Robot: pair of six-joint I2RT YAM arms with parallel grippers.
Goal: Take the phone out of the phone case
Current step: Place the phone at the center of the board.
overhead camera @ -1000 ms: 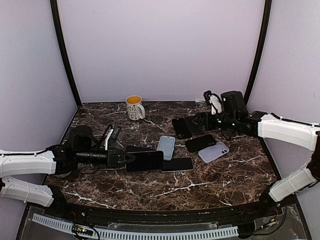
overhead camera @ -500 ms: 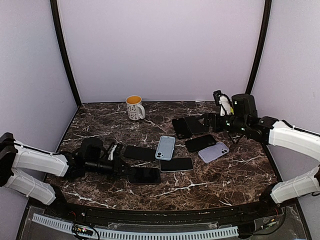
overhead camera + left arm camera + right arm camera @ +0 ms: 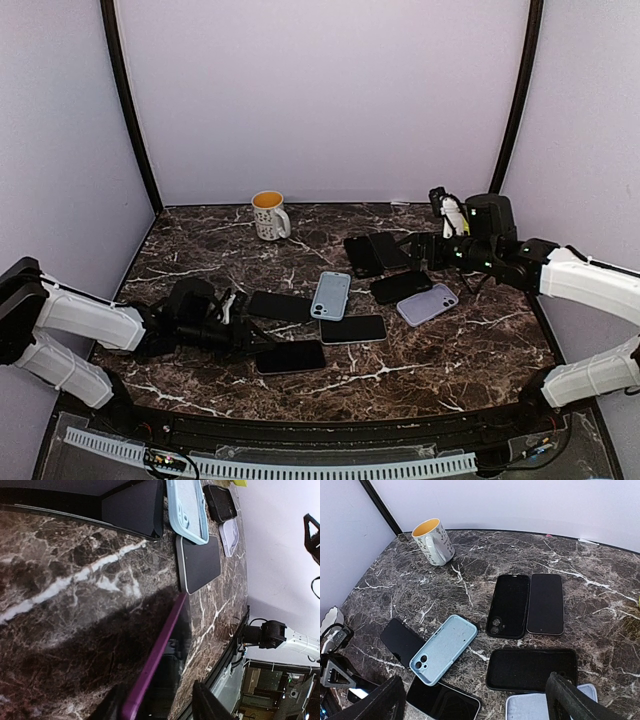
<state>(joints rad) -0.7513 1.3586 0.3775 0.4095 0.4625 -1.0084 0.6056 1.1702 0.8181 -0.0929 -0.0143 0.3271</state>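
While left claw point(image 3: 248, 342) sits part-open, lower left, phone point(image 3: 290, 357) lies flat on worktop point(image 3: 430, 350) at its tips, lower centre, purple edge showing. Right claw point(image 3: 418, 246) wide, hovering right of centre.

Lavender case point(image 3: 525, 707) partly off-frame

Soft, even light; faint shadows.
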